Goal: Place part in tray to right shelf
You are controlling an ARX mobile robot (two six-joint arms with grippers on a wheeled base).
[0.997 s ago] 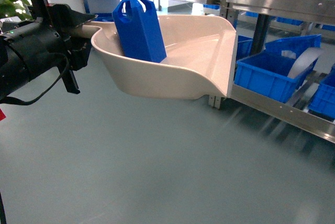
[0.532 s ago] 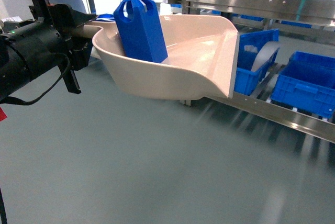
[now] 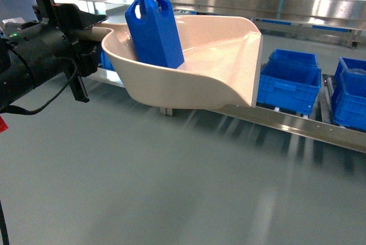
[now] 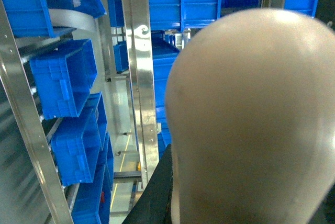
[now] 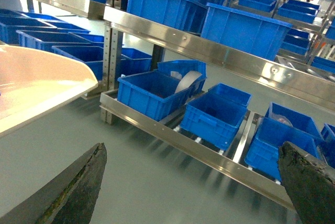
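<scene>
The cream-beige tray point(image 3: 189, 79) hangs in the air at mid-height in the head view. My left gripper point(image 3: 91, 32) is shut on its handle at the left. The blue part point(image 3: 153, 32) stands upright in the tray's back, leaning on the rear wall. In the left wrist view the tray's rounded back point(image 4: 246, 119) fills the right side, with one black finger point(image 4: 157, 195) beside it. The right shelf point(image 3: 297, 123) runs behind the tray's front lip, its steel rail point(image 5: 209, 150) low in the right wrist view. My right gripper point(image 5: 193, 148) is open and holds nothing.
Blue crates point(image 3: 289, 85) sit on the rack's lower level behind the rail, and more crates point(image 5: 157, 93) line the levels above. An upper steel rail point(image 3: 274, 4) crosses above the tray. Grey floor point(image 3: 171, 188) spreads in front.
The rack and its crates have slid leftward in the head view. The tray, the part and my left arm keep the same place in the view.
</scene>
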